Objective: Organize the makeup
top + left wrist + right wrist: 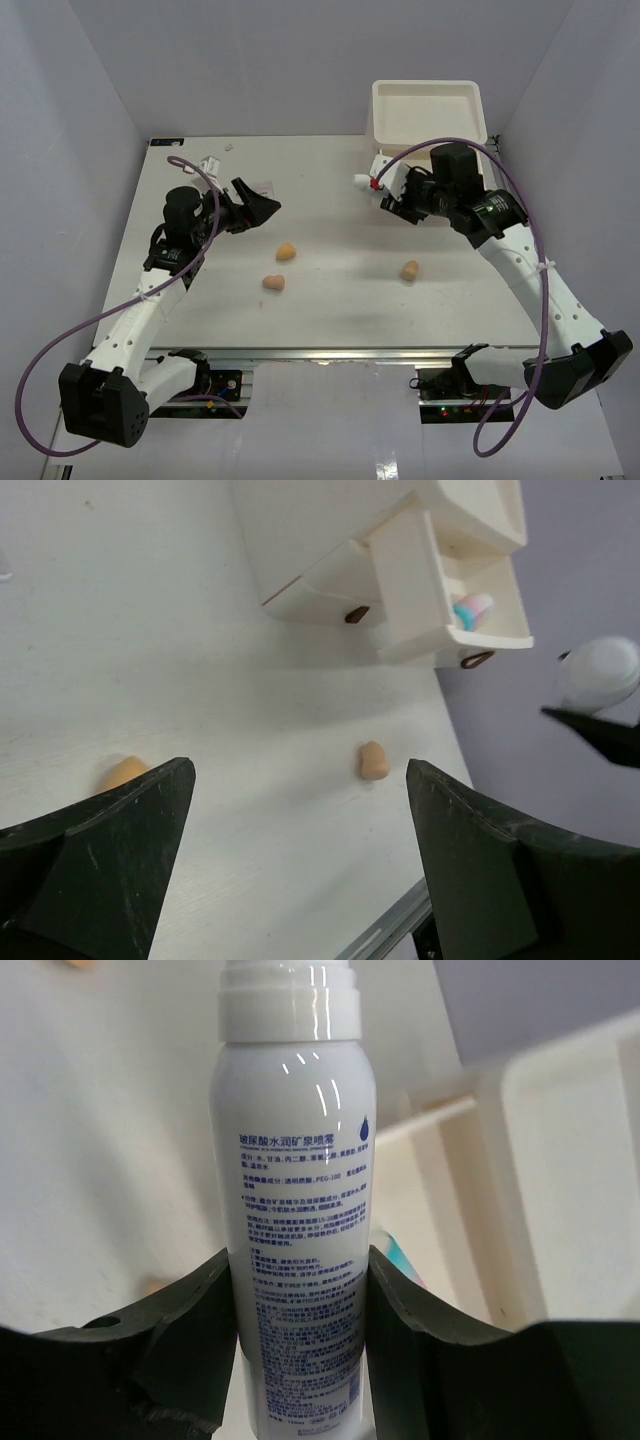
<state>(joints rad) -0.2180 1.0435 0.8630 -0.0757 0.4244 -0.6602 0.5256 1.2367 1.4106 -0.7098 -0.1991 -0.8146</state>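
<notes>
Right pincer (300, 1295) grasps the white spray bottle (295, 1160) beside the drawer unit (372, 115). Left pincer (300, 850) is released and empty. Three tan sponges (285, 251) lie loose on the worktop (340, 315). Sorting is judged barely begun.

You work on a white table (330, 310) boxed in by plain, pale lilac-grey walls: a back wall (300, 60) well beyond both grippers, a left wall (60, 220) out past the left gripper (258, 200), and a right wall (590, 130) near the right gripper (388, 192). Just beyond the right gripper, in the far right corner, stands a white drawer unit (425, 115) with a tray-like top. From the left wrist you see it across the table with one drawer (405, 590) pulled out and small dark handles (356, 614). The light is soft and even, leaving only faint shadows, and a metal rail (330, 354) runs along the table edge behind both grippers.
</notes>
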